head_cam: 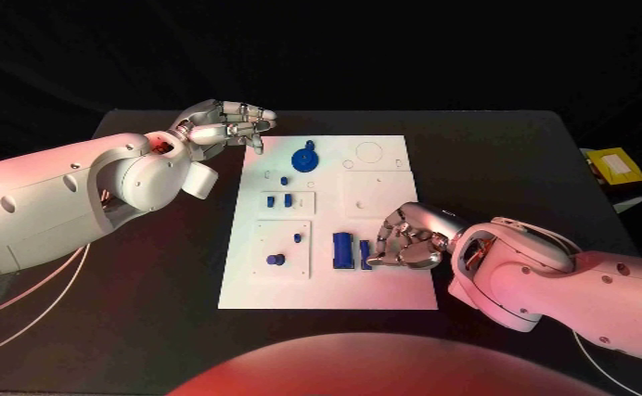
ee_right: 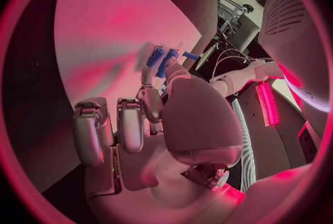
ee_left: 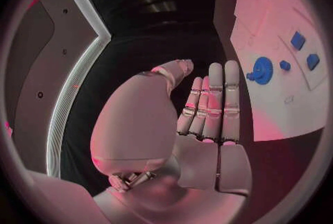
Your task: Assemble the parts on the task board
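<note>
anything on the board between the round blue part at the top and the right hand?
Yes: head view shows small blue parts on the task board between the round blue part and the right hand.

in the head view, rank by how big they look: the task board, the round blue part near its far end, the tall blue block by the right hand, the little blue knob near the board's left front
1. task board
2. round blue part
3. tall blue block, fairly close to the round part in apparent size, so that order is unsure
4. little blue knob

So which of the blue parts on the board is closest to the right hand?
The upright bar-shaped part, right beside the right hand, whose fingers curl at it. The taller block stands just beyond it; the other parts lie further off.
</note>
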